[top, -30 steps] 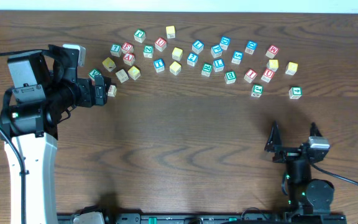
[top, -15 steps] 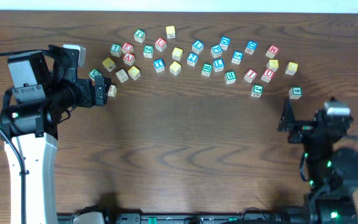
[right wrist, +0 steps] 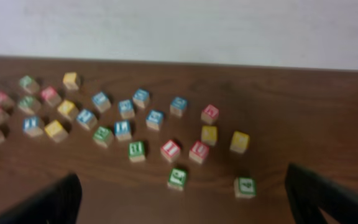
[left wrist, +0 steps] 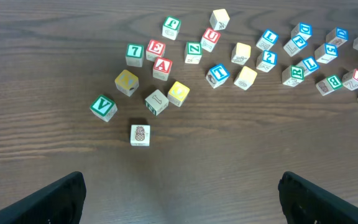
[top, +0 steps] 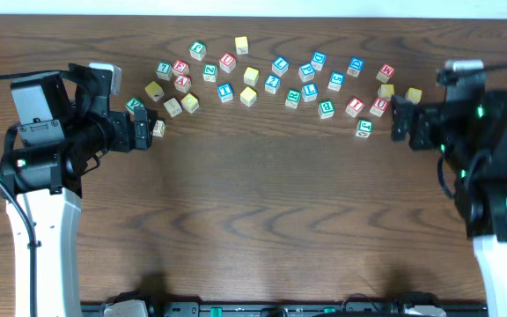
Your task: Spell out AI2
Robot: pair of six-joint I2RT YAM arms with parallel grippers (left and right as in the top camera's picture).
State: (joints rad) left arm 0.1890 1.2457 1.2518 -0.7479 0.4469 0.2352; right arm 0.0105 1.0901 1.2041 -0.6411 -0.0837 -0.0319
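Small wooden letter cubes lie scattered along the far part of the table. The red A cube [top: 182, 83] [left wrist: 162, 66] is in the left cluster. The blue 2 cube [top: 273, 84] [left wrist: 266, 59] sits mid-row. The red I cube [top: 354, 106] [right wrist: 170, 149] lies toward the right end. My left gripper [top: 142, 129] [left wrist: 179, 199] hangs open and holds nothing, just left of the left cluster. My right gripper [top: 401, 120] [right wrist: 185, 199] is open and holds nothing too, at the row's right end, facing the cubes.
A green V cube [left wrist: 103, 107] and a pale pineapple-picture cube [left wrist: 140, 134] lie closest to my left gripper. Two green cubes [right wrist: 178, 178] [right wrist: 245, 186] lie nearest my right gripper. Plain yellow cubes [top: 248, 95] are mixed in. A pale wall [right wrist: 179, 28] rises behind the table.
My right arm has swung from the table's front right up to the far right, beside the cube row. The left arm and the cubes have not moved.
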